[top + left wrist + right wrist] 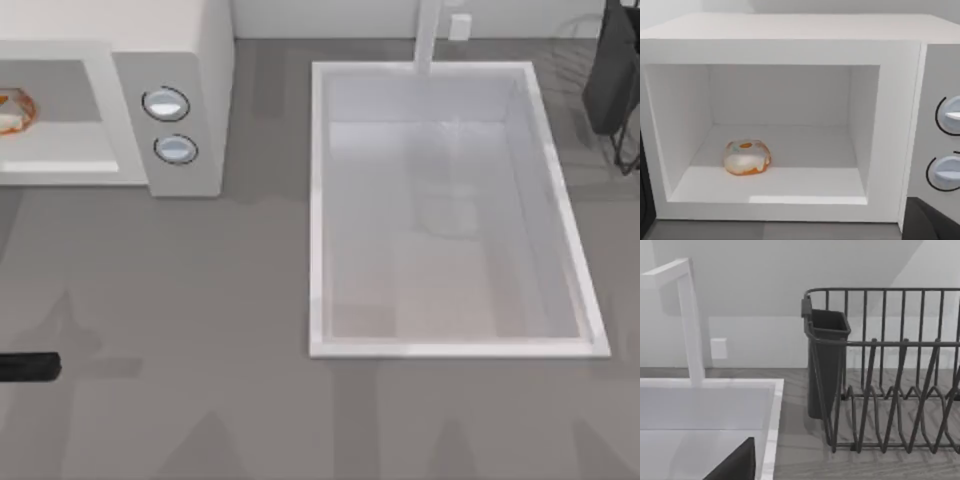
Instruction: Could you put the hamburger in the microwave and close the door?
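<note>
The hamburger, a rounded cream lump with orange-brown patches, sits on the smooth pale floor inside the open cavity of the boxy off-white microwave, left of its two round silver-grey knobs. The left arm's dark tip lies low over the grey desk, in front of the microwave; whether its pincer is apart or together cannot be told. Right of the microwave lies a white rectangular sink.

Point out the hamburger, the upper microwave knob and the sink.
hamburger (747, 157), left wrist view, middle of its top.
upper knob (166, 104), top view, centre of its face.
sink (318, 210), top view, left rim.
</note>
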Controlling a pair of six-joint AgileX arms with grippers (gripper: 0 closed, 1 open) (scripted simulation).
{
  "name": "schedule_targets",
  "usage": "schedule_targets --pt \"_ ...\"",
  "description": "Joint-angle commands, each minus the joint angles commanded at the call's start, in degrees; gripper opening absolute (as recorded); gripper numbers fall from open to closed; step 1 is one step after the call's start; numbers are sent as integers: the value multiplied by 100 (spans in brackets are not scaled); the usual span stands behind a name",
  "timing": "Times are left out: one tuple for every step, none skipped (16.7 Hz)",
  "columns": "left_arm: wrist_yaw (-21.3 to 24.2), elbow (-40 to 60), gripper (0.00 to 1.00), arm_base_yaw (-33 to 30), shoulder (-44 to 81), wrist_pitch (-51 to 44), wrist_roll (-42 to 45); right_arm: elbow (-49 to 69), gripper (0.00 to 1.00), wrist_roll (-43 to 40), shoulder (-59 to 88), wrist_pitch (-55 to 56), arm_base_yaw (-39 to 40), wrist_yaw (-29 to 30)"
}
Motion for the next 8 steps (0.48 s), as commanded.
schedule_targets --pt "-211 -54 0 -211 99 153 2 0 100 0 0 0 0 0" --pt "-407 -104 0 -408 190 295 3 0 100 0 0 0 0 0" --pt "-578 -148 0 -579 270 419 5 0 100 0 0 0 0 0" --pt "-712 -182 0 -714 333 517 6 0 100 0 0 0 0 0" --pt "-798 -204 0 -800 373 579 6 0 100 0 0 0 0 0" --pt "-827 -212 0 -829 386 600 7 0 100 0 0 0 0 0" --pt "-827 -212 0 -829 386 600 7 0 100 0 0 0 0 0" --pt "-827 -212 0 -829 386 600 7 0 100 0 0 0 0 0"
